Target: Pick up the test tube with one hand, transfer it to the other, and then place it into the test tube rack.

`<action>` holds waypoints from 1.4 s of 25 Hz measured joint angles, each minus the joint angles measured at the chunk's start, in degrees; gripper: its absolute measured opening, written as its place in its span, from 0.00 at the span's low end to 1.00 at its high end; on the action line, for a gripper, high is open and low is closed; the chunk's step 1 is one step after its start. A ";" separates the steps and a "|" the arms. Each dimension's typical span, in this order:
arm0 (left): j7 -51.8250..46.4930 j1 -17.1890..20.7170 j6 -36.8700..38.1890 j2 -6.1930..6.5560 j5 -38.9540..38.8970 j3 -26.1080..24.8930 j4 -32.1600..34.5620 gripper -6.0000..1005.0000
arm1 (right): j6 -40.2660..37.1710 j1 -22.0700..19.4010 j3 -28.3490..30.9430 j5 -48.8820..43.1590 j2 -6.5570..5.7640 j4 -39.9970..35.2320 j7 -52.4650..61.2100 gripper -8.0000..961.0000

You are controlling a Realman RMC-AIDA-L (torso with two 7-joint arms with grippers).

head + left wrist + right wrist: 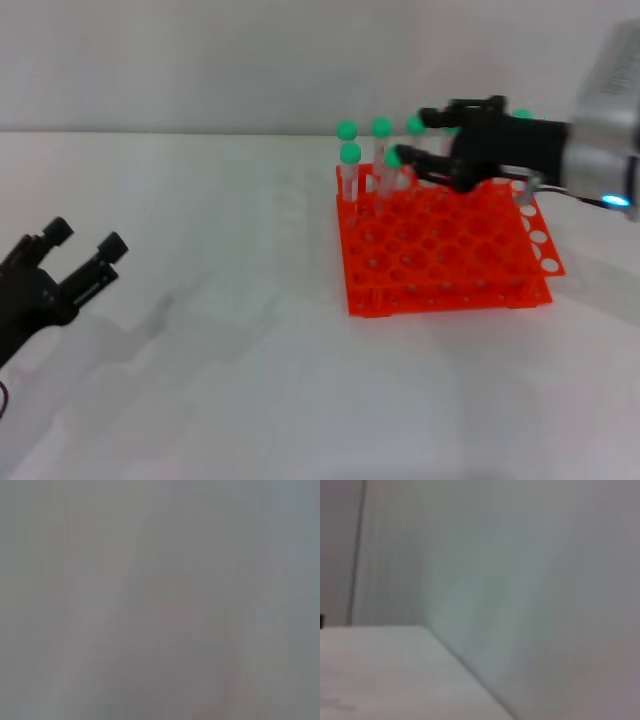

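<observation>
The orange-red test tube rack (440, 255) stands on the white table right of centre. Several test tubes with green caps stand upright in its back rows, among them one at the back left (350, 165). My right gripper (418, 137), black on a silver wrist with a lit ring, reaches in over the rack's back rows. It is open, and one test tube's green cap (415, 125) shows between its fingers; I cannot tell whether they touch it. My left gripper (85, 236) hovers low at the far left, open and holding nothing. Neither wrist view shows tubes or rack.
An orange-red rack part with round holes (540, 245) sticks out at the rack's right side. The white table (230, 330) runs wide between the left gripper and the rack, with a pale wall behind. The right wrist view shows only the table edge (395, 670) and wall.
</observation>
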 joint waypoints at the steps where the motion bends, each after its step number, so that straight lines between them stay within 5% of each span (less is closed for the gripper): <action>1: 0.63 0.01 0.00 0.01 -1.22 -0.01 0.01 0.89 | -0.93 -1.97 1.30 0.47 0.01 -1.28 -0.13 0.54; 9: 7.33 1.17 -0.08 -0.12 -14.06 -0.02 -1.07 0.89 | -11.58 -15.06 17.55 9.62 -0.12 -0.53 -7.54 0.54; 19: 14.90 1.26 -0.22 -0.10 -26.85 0.00 -3.90 0.89 | -32.57 -19.45 49.38 16.19 -1.09 28.38 -33.37 0.54; 27: 19.29 0.43 -0.29 -0.14 -31.61 -0.01 -6.24 0.89 | -37.72 -20.20 58.16 16.50 -1.08 41.81 -49.33 0.54; 35: 19.58 -0.29 -0.29 -0.10 -31.44 0.28 -6.66 0.89 | -38.87 -20.34 59.38 17.62 -0.92 46.25 -52.89 0.54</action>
